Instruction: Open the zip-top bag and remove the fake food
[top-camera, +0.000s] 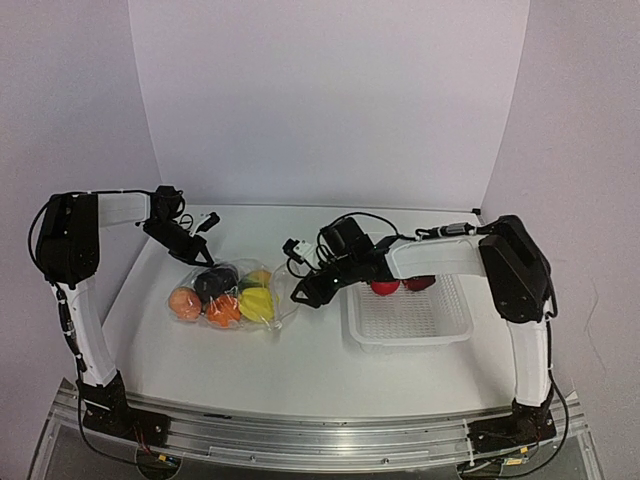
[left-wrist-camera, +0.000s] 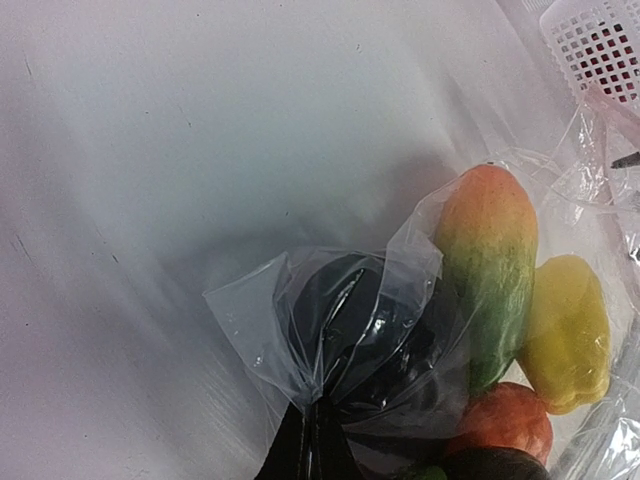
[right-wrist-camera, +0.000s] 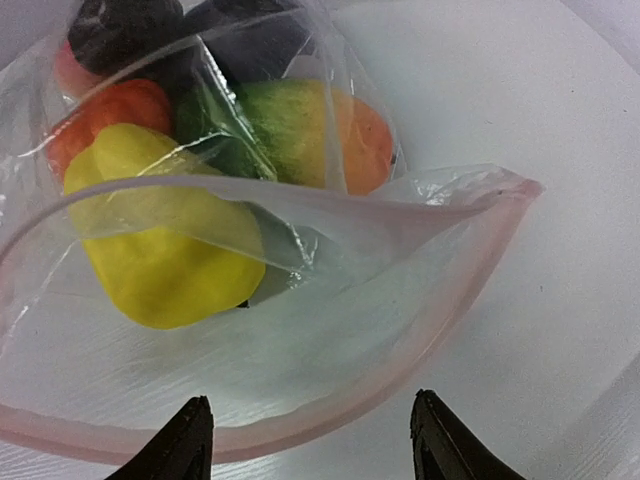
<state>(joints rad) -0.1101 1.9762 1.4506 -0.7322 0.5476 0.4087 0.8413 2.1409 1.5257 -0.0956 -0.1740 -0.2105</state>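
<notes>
Pinching the zip-top bag, the left gripper is largely cropped.

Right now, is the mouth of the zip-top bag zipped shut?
No, the pink zip strip of the zip-top bag gapes apart, showing the yellow pepper inside.

Zip-top bag colours
Clear film is edged by a pink zip strip; yellow, orange, green-orange and dark purple fake food is seen inside, a white mesh basket beside.
</notes>
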